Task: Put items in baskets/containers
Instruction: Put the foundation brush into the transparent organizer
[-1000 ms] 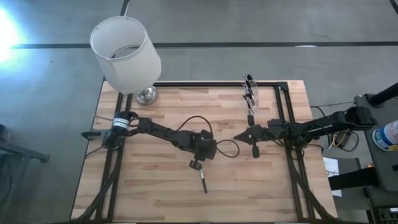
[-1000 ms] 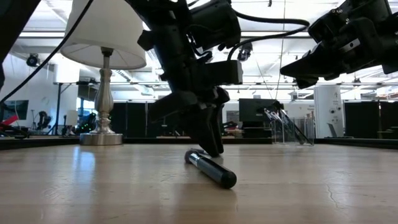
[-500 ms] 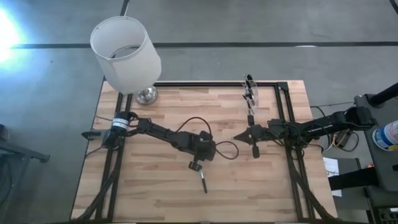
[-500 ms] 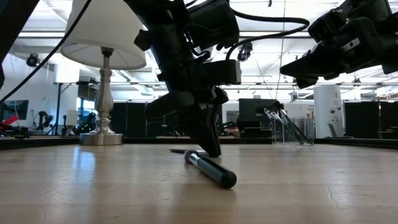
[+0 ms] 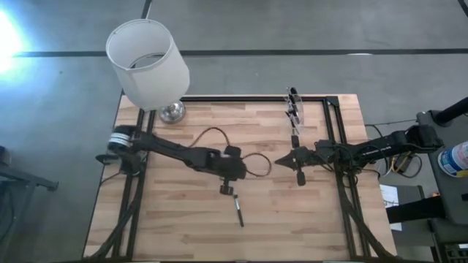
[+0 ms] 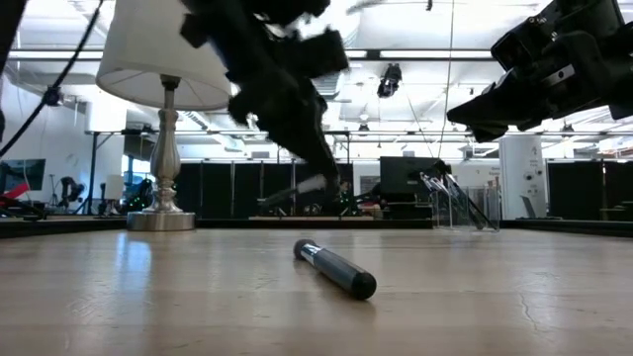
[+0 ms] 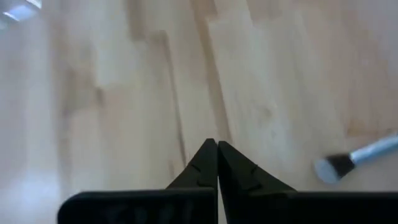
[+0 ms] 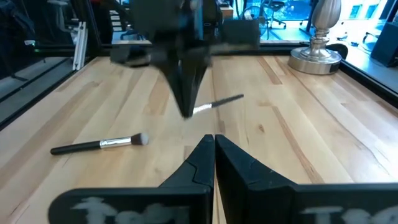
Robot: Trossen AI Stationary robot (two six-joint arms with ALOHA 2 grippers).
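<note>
My left gripper (image 5: pixel 227 189) hangs above the table's middle, shut on a thin brush (image 8: pixel 217 103) that also shows in the low view (image 6: pixel 297 194). A thicker dark-handled brush (image 5: pixel 238 212) lies flat on the wood just near of it, bristle end toward the gripper. The clear cup (image 5: pixel 294 109) stands upright at the far edge with several brushes in it. My right gripper (image 5: pixel 280 160) waits shut, right of centre, clear of the table. My left gripper pinches the thin brush by its silvery end (image 8: pixel 198 110), at the fingertips. The fingers slant down from the table's left. The brush is lifted clear and sticks out about level from the tips. The left wrist view shows no brush at the fingertips (image 7: pixel 205 155).
A big white lampshade (image 5: pixel 146 62) on a silver base (image 8: pixel 317 56) stands at the far left corner. A black frame (image 5: pixel 333 109) runs along the far and right edges. Bare wood lies at the table's near side and left.
My left gripper has shut down at the table, just beyond the thick brush's bristle end, then risen, and the thin brush has come up clear of the wood with it. The thick brush has stayed where it lay.
</note>
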